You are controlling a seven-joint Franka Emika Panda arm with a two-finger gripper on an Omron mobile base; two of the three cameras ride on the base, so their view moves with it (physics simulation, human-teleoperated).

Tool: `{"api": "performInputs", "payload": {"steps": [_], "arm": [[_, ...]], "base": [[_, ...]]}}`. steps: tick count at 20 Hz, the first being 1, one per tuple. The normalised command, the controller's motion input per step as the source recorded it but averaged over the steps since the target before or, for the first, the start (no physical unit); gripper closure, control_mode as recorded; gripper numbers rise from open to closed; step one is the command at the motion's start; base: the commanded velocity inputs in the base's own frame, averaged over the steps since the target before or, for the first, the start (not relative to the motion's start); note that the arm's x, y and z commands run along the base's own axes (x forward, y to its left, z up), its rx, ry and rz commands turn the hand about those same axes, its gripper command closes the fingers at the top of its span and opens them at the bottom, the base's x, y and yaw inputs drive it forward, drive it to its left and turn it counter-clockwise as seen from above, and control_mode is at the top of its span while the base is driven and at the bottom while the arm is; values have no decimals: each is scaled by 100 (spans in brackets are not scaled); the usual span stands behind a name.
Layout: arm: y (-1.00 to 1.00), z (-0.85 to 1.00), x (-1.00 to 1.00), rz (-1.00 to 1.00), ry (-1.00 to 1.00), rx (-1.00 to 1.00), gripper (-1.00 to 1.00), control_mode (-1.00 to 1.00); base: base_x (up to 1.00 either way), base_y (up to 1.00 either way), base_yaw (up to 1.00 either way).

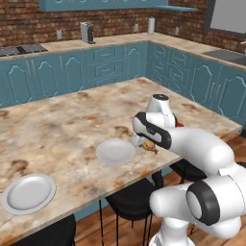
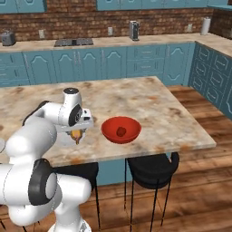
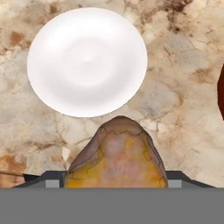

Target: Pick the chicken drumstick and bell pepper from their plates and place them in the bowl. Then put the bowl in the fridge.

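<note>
My gripper (image 1: 145, 142) hangs just above the marble counter, shut on the golden-brown chicken drumstick (image 1: 151, 146), which pokes out below the hand (image 2: 77, 135). In the hand view the drumstick (image 3: 117, 155) sits between the two dark fingertips (image 3: 45, 178). An empty white plate (image 1: 115, 152) lies just left of the gripper and below it (image 3: 86, 61). A second empty plate (image 1: 29, 193) rests near the counter's front left corner. To the right of the hand stands the red bowl (image 2: 110, 126) with the red bell pepper (image 2: 121, 131) inside. The fridge is out of view.
The counter's front edge (image 2: 136, 154) runs close under the hand. Black stools (image 2: 152, 170) stand beneath it. Teal cabinets and a back counter with a small appliance (image 1: 87, 32) line the brick wall far behind.
</note>
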Motion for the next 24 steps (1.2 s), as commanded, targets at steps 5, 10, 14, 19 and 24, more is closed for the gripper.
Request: {"api": "performInputs", "payload": {"steps": [5,10,14,19,24], "arm": [[0,0,0,0,0,0,100,100],[0,0,0,0,0,0,100,100],[0,0,0,0,0,0,100,100],[0,0,0,0,0,0,100,100],[0,0,0,0,0,0,100,-100]], "base": [[-14,-68,-1],[3,-29,7],[2,-2,2],[0,0,0],[0,0,0]]}}
